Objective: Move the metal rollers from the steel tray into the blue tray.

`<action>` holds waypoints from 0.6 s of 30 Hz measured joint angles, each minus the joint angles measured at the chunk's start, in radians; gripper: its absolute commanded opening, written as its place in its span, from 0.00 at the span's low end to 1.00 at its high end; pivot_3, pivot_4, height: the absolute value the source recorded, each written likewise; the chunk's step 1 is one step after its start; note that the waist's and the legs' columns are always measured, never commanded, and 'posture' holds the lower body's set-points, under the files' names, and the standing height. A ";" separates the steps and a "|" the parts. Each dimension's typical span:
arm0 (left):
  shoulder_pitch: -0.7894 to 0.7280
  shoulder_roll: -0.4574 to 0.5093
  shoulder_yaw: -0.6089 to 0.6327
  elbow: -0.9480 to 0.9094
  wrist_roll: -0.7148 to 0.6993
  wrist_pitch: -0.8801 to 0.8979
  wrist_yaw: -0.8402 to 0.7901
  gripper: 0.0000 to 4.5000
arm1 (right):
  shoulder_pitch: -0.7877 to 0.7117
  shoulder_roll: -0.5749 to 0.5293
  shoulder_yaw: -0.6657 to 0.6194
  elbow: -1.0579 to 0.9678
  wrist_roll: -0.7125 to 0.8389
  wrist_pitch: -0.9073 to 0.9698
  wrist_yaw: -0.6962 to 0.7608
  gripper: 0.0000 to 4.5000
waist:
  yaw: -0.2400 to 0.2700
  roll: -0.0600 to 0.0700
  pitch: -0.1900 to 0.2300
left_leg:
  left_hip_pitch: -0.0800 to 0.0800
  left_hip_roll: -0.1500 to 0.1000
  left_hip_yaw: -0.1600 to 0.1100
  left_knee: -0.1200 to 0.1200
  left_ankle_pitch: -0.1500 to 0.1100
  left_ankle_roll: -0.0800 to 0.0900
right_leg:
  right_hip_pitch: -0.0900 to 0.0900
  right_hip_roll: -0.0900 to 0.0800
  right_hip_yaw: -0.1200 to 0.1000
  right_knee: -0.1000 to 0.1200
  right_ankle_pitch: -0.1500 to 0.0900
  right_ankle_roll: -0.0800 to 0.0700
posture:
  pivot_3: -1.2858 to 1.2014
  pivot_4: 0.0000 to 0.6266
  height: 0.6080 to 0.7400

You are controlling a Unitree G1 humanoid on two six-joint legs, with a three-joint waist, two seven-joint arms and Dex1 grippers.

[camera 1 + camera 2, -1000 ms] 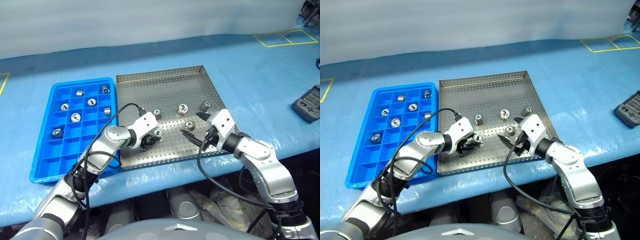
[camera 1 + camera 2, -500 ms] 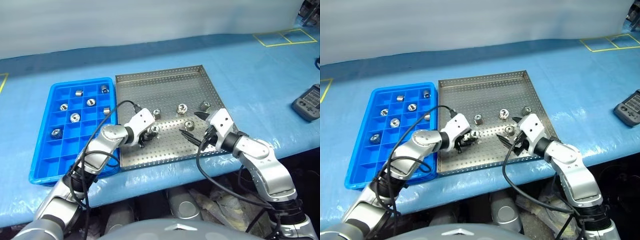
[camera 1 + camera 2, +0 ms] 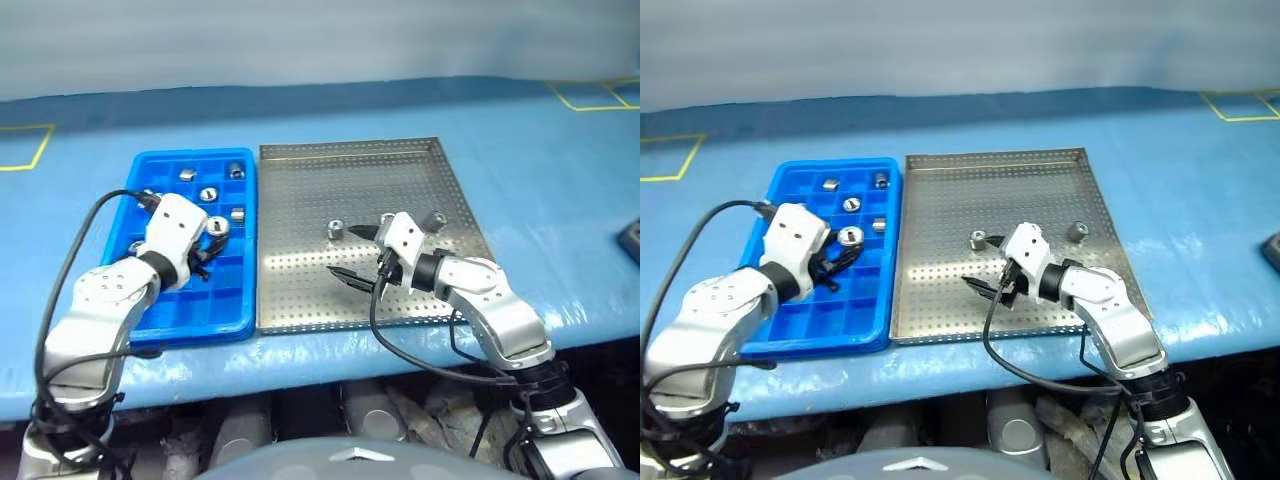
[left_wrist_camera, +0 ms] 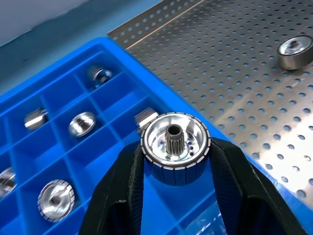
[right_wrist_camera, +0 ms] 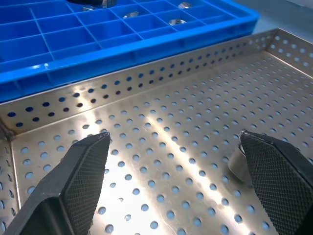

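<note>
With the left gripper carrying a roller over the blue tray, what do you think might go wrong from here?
The held roller hangs above a compartment wall of the blue tray; released there, it might tip or land in an occupied cell. The right gripper stands open in the steel tray, one finger beside a roller it might knock away.

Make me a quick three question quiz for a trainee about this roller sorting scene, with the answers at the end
1. True or false: the left gripper is shut on a metal roller.
2. That roller hangs over which tray? A) the steel tray B) the blue tray
3. Fill in: the right gripper stands ____ above the steel tray's perforated floor.

Key: 1 true; 2 B; 3 open, with nothing between its fingers, though a roller lies on the floor just beside one finger.
</note>
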 measured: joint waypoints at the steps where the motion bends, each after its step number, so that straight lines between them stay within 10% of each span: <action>1: 0.044 -0.002 0.026 -0.035 0.000 0.022 0.006 0.37 | -0.005 0.001 0.008 0.007 0.000 -0.003 0.013 1.00 | 0.015 0.000 0.000 | -0.001 0.000 0.000 0.000 0.000 0.000 | -0.001 0.000 0.000 0.000 0.000 -0.001 | 0.52 0.24 1.00; 18: 0.259 -0.112 0.163 -0.194 0.001 0.113 0.135 0.37 | -0.107 0.028 0.096 0.120 -0.018 -0.052 0.132 1.00 | 0.145 -0.001 0.001 | 0.002 0.000 -0.013 0.000 0.002 -0.006 | 0.007 -0.001 -0.014 0.000 -0.006 -0.001 | 0.55 0.24 1.00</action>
